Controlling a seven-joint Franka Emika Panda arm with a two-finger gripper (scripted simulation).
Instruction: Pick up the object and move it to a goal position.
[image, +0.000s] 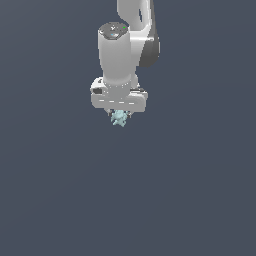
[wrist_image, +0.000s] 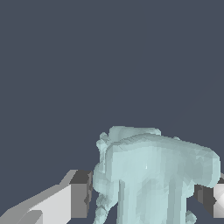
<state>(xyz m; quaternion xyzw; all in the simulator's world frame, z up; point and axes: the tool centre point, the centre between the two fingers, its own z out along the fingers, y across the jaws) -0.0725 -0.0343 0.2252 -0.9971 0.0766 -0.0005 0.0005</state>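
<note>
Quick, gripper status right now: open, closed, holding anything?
Gripper: closed on the small pale teal lumpy object, one finger pressed against each side of it.

Exterior view distant, facing the arm; wrist view close behind the gripper (image: 120, 116) (shared: object (wrist_image: 153, 175)).

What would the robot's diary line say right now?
phase: carrying | gripper: shut on teal object | object: between the fingers

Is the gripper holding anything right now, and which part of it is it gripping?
Yes. The gripper holds the small pale teal lump, with a finger on each side of it. Its lower part hangs below the jaws.
</note>
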